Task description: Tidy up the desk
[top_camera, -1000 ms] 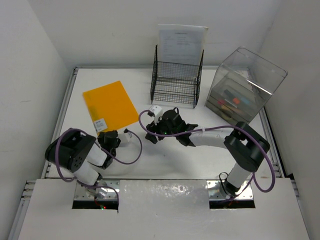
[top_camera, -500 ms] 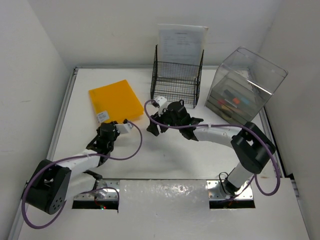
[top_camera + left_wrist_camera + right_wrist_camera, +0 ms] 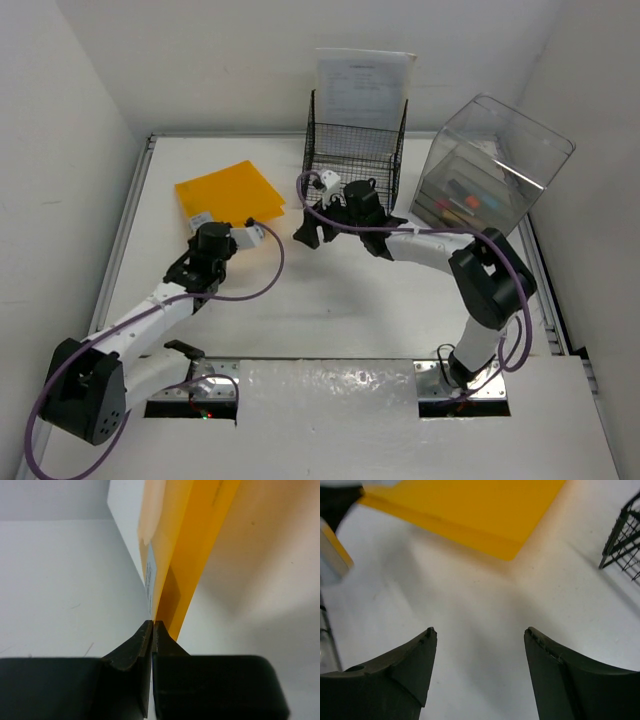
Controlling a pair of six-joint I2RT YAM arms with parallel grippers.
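The desk [image 3: 350, 300] lay fixed under both arms; near its far-left corner the orange folder [image 3: 228, 188], thin, light, probably floppy, best taken by an edge, sat pinched at its near edge in the left gripper [image 3: 152, 626]; the right gripper [image 3: 480, 632] gaped empty

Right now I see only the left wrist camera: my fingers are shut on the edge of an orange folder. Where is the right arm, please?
Observer: The right gripper is open above the bare desk. A corner of the orange folder lies just ahead of its fingers.
Operator: What stands near that gripper?
Observer: A black wire rack stands just behind it, to the right of the folder.
Operator: Is anything in the rack?
Observer: A white paper stands upright at its back.
Operator: And further right?
Observer: A clear drawer box stands at the far right of the desk.
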